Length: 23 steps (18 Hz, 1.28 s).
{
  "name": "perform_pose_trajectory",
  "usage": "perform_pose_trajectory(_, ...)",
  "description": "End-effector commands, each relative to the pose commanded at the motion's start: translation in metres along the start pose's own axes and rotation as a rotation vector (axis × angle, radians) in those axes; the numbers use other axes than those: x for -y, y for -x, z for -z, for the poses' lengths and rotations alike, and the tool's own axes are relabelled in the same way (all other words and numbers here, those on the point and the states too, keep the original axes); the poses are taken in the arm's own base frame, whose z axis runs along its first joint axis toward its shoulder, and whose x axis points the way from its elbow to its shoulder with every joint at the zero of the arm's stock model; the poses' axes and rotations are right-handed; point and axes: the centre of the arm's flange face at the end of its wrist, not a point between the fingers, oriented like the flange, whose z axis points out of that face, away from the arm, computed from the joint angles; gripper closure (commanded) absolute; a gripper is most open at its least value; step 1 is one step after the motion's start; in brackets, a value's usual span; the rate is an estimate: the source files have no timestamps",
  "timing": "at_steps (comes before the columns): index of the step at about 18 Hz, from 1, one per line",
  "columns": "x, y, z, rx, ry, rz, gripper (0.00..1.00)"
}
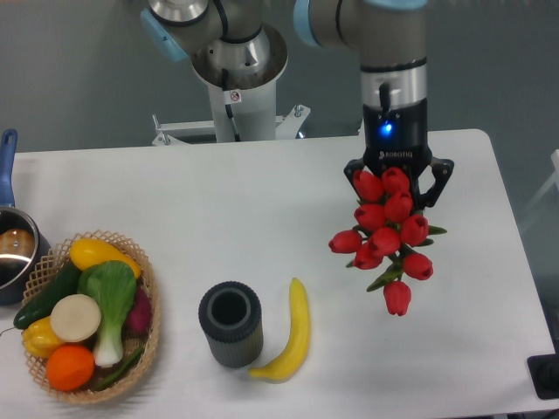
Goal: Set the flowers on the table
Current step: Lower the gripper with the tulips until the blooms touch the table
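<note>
The flowers (387, 234) are a bunch of red tulips with green leaves, at the right of the white table (262, 209). Their blooms point toward the table's front edge. My gripper (398, 185) is directly over the far end of the bunch, its black fingers (441, 177) on either side of the top blooms, so it appears shut on the flowers. The stems are hidden under the gripper and blooms. The bunch hangs in the air, well above the table.
A yellow banana (291, 336) and a dark grey ribbed cup (231, 323) stand at front centre, left of the flowers. A wicker basket (150, 336) of vegetables sits at front left, a pot (16, 249) beyond it. The robot base (236, 78) stands at back centre.
</note>
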Motion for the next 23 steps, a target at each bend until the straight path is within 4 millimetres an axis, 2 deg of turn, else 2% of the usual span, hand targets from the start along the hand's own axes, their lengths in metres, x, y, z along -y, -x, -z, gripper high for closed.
perform_pose_trajectory(8,-0.028,-0.022,-0.069,-0.039,0.230,-0.047,0.62)
perform_pose_trajectory(12,-0.038,-0.039,-0.097,-0.098,0.252,-0.041,0.62)
perform_pose_trajectory(23,-0.054,-0.060,-0.166,-0.201,0.318,-0.006,0.62)
